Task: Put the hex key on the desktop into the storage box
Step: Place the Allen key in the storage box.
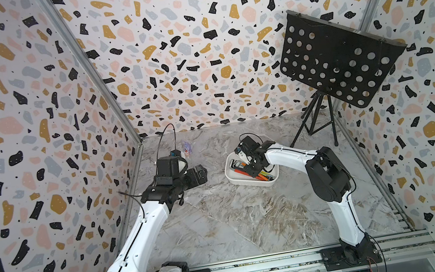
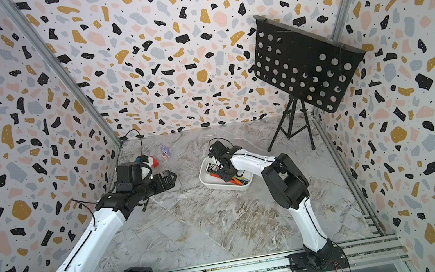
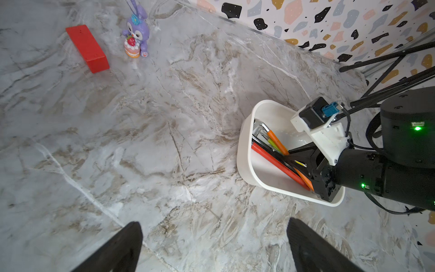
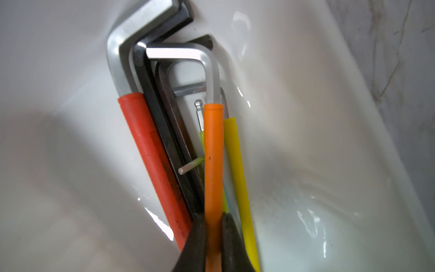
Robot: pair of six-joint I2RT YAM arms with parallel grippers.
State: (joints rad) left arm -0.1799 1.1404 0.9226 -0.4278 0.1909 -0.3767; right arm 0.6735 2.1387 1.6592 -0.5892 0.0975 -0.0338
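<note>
I'm seeing a red block (image 3: 87, 49) lying flat just beside a standing purple bunny figurine (image 3: 136, 35), near the speckled back wall (image 1: 198, 57), black perforated music stand (image 1: 337, 58) far corner.

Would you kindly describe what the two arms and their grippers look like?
Both the left arm and right arm have white links between black joints, with a thin black cable along each. The left gripper and right gripper have matte black tapered fingers. A white bracket carries the right wrist's black camera with a blue plug.
</note>
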